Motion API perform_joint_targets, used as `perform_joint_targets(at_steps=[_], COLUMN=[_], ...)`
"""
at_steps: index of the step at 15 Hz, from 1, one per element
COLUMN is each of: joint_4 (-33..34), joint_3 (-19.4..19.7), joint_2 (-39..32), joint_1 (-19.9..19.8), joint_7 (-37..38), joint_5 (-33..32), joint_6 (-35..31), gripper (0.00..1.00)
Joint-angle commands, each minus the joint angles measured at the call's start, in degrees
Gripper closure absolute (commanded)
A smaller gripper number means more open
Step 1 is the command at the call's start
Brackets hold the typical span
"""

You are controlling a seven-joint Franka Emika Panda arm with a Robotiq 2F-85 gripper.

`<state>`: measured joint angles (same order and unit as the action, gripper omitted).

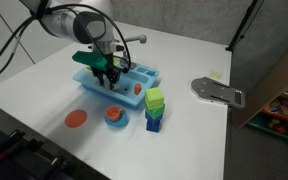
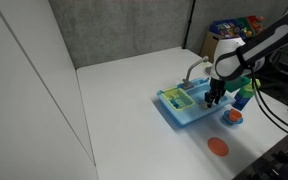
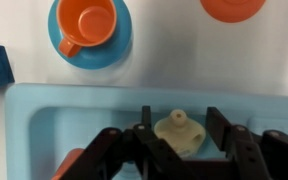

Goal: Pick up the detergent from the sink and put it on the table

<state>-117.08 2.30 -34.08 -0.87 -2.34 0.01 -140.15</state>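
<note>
**Wrist view.** The pincer [image 3: 180, 119] reaches into the sink [image 3: 44, 115], its jaws open on either side of the detergent [image 3: 180, 133] (they are not pinching it). We judge the task to be at an early stage: the bottle lies in the basin, not yet lifted, and the carry to the tabletop [image 3: 169, 55] is still to do. The detergent is pale, matt and rounded, with a stubby neck, and the sink is smooth light-blue plastic. At eleven o'clock an orange cup [image 3: 87, 25] sits on a blue saucer [image 3: 119, 48].
</note>
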Motion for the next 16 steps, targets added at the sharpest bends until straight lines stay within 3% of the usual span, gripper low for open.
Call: perform_joint_targets(at_steps=[1,11,13,14,16], joint_4=[-0.1,1.2,1.4,1.5,1.6], joint_3=[0.4,0.1,0.1,0.1,0.0], joint_2=[0.6,-0.9,-1.0,-1.0,-1.1], joint_1=[0.5,0.3,0.4,0.4,0.4], joint_7=[1.8,1.3,1.3,1.3,1.2], joint_5=[-1.3,-1.0,-1.0,-1.0,-1.1], joint_6=[0.7,0.5,0.5,0.5,0.4], gripper=[0.38,0.37,0.62,0.65,0.82])
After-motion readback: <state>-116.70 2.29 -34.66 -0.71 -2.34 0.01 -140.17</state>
